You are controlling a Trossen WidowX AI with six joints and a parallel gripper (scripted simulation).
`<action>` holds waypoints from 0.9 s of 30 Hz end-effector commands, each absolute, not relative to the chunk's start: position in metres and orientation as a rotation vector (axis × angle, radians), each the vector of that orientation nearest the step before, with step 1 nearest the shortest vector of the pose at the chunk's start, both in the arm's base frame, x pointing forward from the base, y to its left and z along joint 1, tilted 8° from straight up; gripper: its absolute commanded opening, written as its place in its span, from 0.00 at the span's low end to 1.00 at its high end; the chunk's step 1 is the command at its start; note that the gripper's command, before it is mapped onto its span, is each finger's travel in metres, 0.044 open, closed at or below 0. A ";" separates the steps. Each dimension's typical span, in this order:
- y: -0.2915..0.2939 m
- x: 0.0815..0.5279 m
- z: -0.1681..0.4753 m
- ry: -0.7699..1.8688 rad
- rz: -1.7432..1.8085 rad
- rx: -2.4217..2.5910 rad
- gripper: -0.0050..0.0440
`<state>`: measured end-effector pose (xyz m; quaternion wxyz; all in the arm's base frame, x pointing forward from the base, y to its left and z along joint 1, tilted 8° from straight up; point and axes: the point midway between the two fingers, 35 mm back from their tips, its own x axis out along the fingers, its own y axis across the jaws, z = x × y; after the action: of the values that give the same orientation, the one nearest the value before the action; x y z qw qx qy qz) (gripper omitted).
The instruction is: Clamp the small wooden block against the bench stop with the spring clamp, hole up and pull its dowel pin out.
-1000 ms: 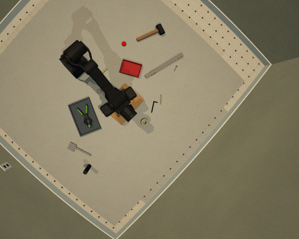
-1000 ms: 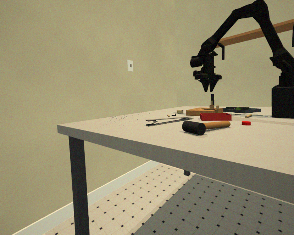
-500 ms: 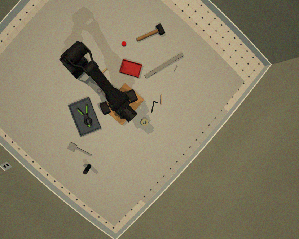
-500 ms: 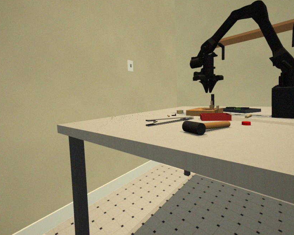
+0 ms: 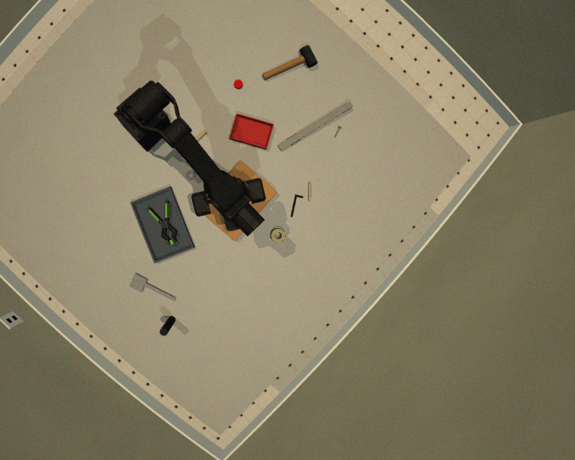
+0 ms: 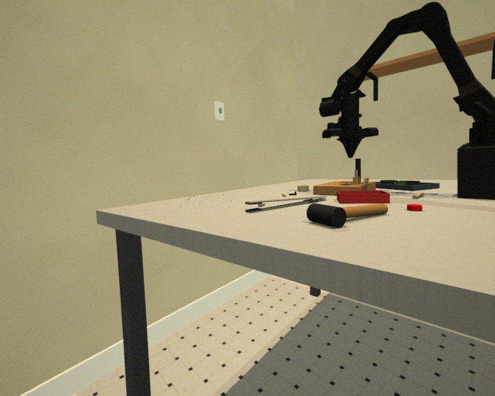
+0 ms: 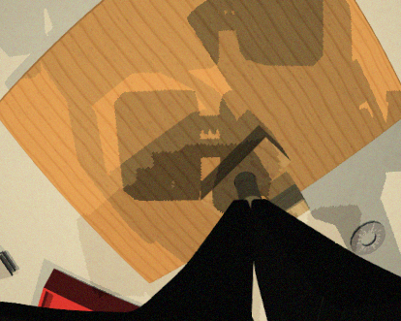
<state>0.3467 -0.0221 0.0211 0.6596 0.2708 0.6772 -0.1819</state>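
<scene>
Pale worktop point(image 5: 252, 296) point(image 6: 256, 233), olive wall point(image 6: 137, 83) behind. Block point(image 6: 356, 180) point(image 7: 273, 152) sits on the board point(image 5: 265, 189) point(image 6: 324, 189) point(image 7: 45, 123), right of centre in the exterior frame, pin point(image 6: 356, 172) upright; cannot tell if it meets the stop point(image 6: 366, 181). Clamp point(image 5: 165, 223) in the dark tray point(image 5: 155, 261) point(image 6: 432, 186), lower left from above; likely unused. Risks: closed tips, lowered off-line, could knock the pin and tip the block; pulling unclamped might lift both. Arm arches high; hand point(image 5: 231, 222) point(image 6: 350, 156) point(image 7: 248, 213) points down above the board, closed on nothing.
</scene>
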 end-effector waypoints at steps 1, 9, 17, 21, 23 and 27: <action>-0.022 0.348 0.019 1.529 -0.441 0.648 0.10; -0.022 0.350 0.016 1.512 -0.530 0.736 0.10; -0.022 0.351 0.014 1.496 -0.597 0.801 0.10; -0.022 0.352 0.013 1.485 -0.642 0.845 0.10; -0.022 0.352 0.012 1.479 -0.664 0.867 0.10; -0.022 0.353 0.010 1.466 -0.709 0.910 0.10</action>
<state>0.3511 -0.0226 0.0127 0.6042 0.3788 0.6364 -0.2941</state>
